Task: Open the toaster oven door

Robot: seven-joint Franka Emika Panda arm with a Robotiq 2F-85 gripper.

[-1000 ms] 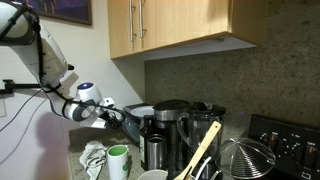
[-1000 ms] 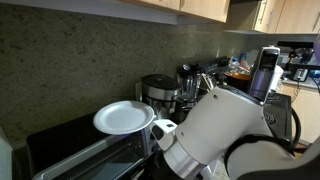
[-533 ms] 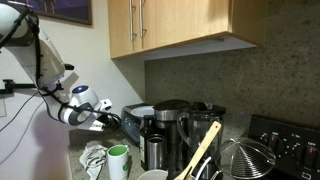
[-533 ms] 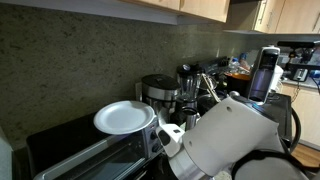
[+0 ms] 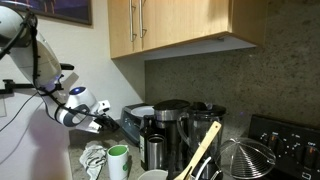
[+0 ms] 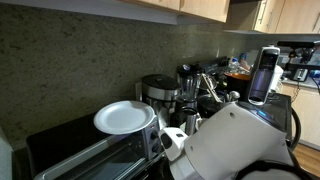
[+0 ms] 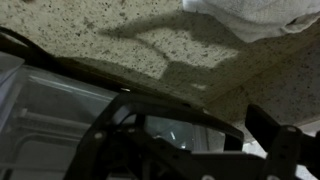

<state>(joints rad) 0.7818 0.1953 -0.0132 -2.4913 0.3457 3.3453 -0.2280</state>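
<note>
The toaster oven (image 5: 143,120) stands on the counter with a white plate (image 5: 143,110) on top; it also shows in an exterior view (image 6: 85,160) under the plate (image 6: 124,118). Its dark door (image 5: 126,127) is tilted out from the box, partly open. My gripper (image 5: 102,123) is at the door's outer edge, away from the oven body. In the wrist view the door's dark top bar (image 7: 150,92) runs between my spread fingers (image 7: 272,135), with door glass (image 7: 60,110) below. The gripper (image 7: 185,135) is open, hooked round the bar.
A tall coffee maker (image 5: 170,128) stands right beside the oven. A white cup (image 5: 118,160) and a white cloth (image 5: 94,155) lie below the gripper. Wooden cupboards (image 5: 170,25) hang above. A black stove (image 5: 290,135) and a wire strainer (image 5: 248,160) lie further along.
My gripper has barely moved, and the door is about where it was.
</note>
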